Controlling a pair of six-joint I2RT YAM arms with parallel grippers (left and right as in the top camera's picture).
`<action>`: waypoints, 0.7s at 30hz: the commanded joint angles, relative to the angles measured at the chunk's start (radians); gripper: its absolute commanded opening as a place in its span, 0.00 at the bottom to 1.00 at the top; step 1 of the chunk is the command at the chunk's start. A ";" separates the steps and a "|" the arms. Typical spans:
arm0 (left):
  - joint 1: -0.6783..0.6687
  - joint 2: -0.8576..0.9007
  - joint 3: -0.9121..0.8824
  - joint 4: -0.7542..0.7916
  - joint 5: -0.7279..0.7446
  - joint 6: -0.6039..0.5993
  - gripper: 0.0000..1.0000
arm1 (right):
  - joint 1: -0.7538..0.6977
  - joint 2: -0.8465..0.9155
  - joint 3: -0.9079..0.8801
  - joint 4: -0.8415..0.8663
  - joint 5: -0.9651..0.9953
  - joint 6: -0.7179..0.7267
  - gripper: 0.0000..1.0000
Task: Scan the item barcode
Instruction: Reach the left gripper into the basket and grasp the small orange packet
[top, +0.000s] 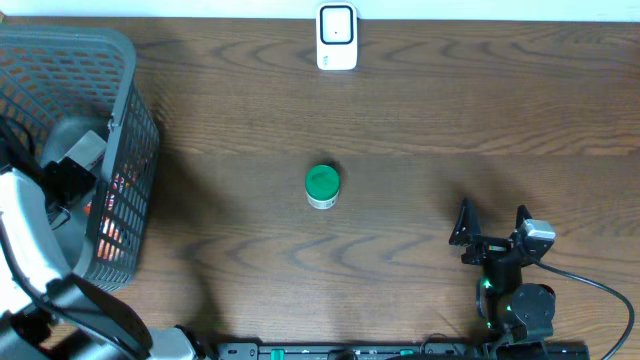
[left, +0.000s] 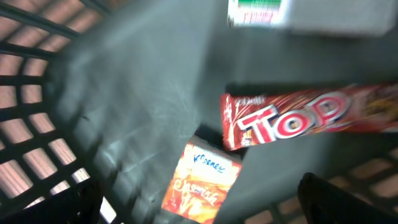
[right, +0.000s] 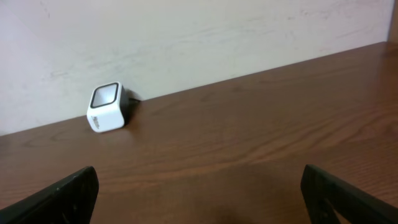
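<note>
Mid-desk: green-lidded jar (top: 322, 186), seen overhead only. Scanner (top: 337, 37) at far edge. Left gripper (left: 205, 202) spread wide inside basket (top: 130, 120), left edge; only its wrist view shows Top bar (left: 298, 118), orange packet (left: 199, 183). Right gripper (top: 492, 216) spread, empty, near edge.

a red top bar (left: 305, 118) lies just beside an orange packet (left: 200, 186) inside the grey basket (left: 137, 93).

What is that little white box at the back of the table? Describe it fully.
A small white scanner, a rounded plastic-looking block with a dark-rimmed window on its upward-tilted face. It stands alone at the table edge by the wall, touching only the wood; a dark lead seems to leave its back.
</note>
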 joint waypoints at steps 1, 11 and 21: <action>-0.003 0.089 -0.024 0.005 0.050 0.092 0.98 | 0.009 -0.004 -0.001 -0.004 0.006 0.006 0.99; -0.003 0.255 -0.069 0.021 0.101 0.117 0.98 | 0.009 -0.004 -0.001 -0.004 0.006 0.005 0.99; -0.003 0.264 -0.218 0.137 0.145 0.109 0.78 | 0.009 -0.004 -0.001 -0.004 0.006 0.006 0.99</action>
